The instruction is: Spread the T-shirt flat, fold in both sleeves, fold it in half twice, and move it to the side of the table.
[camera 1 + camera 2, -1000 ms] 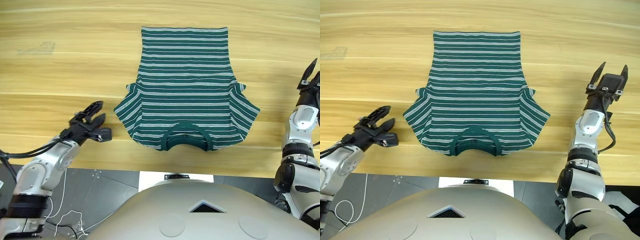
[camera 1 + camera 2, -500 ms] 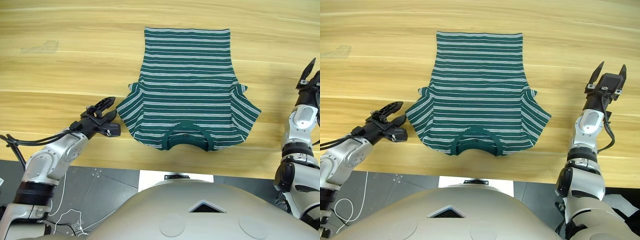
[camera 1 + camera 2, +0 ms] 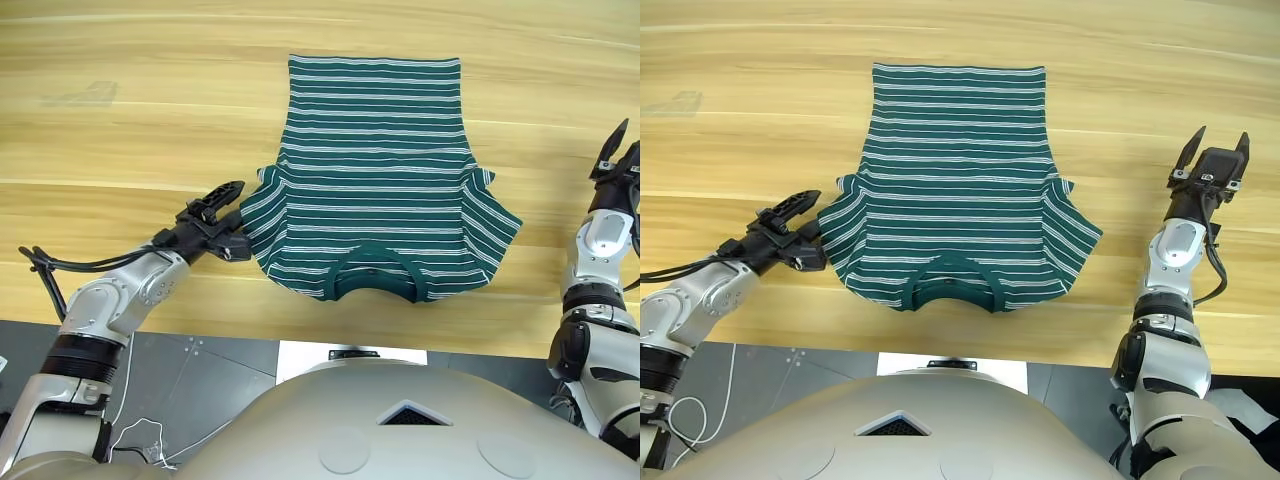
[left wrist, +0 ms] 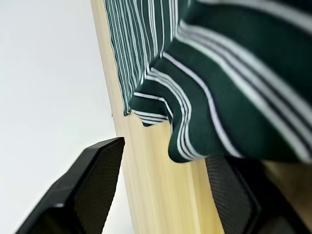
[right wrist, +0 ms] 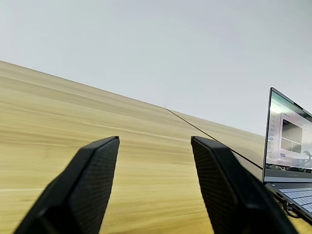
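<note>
At the near edge of the table [image 3: 120,150], the left gripper [image 3: 238,218] sits right at the left sleeve [image 3: 258,205] of the T-shirt [image 3: 372,180]. Its two fingers are spread apart, one above the sleeve's edge and one low by the table, with the cloth's edge just between them. The left arm comes in from the near left corner, forearm low and angled inward across the table's edge, cables trailing behind the wrist.

The shirt itself lies spread flat in the middle of the table, collar [image 3: 375,270] toward the robot, both sleeves out to the sides, hem [image 3: 374,62] at the far end.

Over on the right, the right gripper [image 3: 1220,140] stands well apart from the shirt, beyond the right sleeve. That forearm is upright, the gripper pointing away, and its fingers are held wide with nothing between them.

From the left wrist camera the sleeve's striped hem [image 4: 219,97] droops in a fold over one finger, while the other finger [image 4: 92,180] stands clear beside it; whether the cloth is actually pinched I cannot tell. The right wrist camera looks out past its two parted fingers over bare wood, with an open laptop [image 5: 290,156] off to the right side.
</note>
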Motion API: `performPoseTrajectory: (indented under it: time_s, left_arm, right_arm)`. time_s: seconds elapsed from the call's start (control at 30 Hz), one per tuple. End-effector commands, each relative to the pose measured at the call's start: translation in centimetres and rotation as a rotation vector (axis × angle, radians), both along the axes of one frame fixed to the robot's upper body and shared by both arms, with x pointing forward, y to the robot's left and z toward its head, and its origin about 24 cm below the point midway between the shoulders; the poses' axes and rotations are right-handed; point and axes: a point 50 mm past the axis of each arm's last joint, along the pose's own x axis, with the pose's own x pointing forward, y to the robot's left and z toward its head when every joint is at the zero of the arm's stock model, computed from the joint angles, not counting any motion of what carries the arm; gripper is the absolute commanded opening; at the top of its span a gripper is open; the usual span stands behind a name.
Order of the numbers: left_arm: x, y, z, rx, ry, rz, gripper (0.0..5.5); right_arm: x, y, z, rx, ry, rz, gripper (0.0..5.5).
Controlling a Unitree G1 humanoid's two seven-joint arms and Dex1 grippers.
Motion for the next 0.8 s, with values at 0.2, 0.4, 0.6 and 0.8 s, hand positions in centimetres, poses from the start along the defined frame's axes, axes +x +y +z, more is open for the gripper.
performPoseTrajectory:
  time_s: [0.2, 0.4, 0.6, 0.8]
  left_arm:
    - [-5.1, -0.5, -3.8, 0.072, 0.280, -0.094, 2.97]
    - [-4.2, 0.0, -4.4, 0.068, 0.269, -0.050, 2.97]
    - [-3.3, 0.4, -5.0, 0.048, 0.246, 0.011, 2.04]
    - [-3.1, 0.5, -5.7, 0.041, 0.243, 0.036, 1.36]
  right_arm:
    - [1.0, 0.7, 0.2, 0.022, 0.002, 0.020, 2.73]
    - [1.1, 0.7, 0.4, 0.026, -0.012, 0.027, 2.73]
    - [0.7, 0.4, 0.2, 0.041, -0.012, 0.023, 2.73]
    - [0.5, 0.4, -0.1, 0.048, -0.002, 0.029, 2.73]
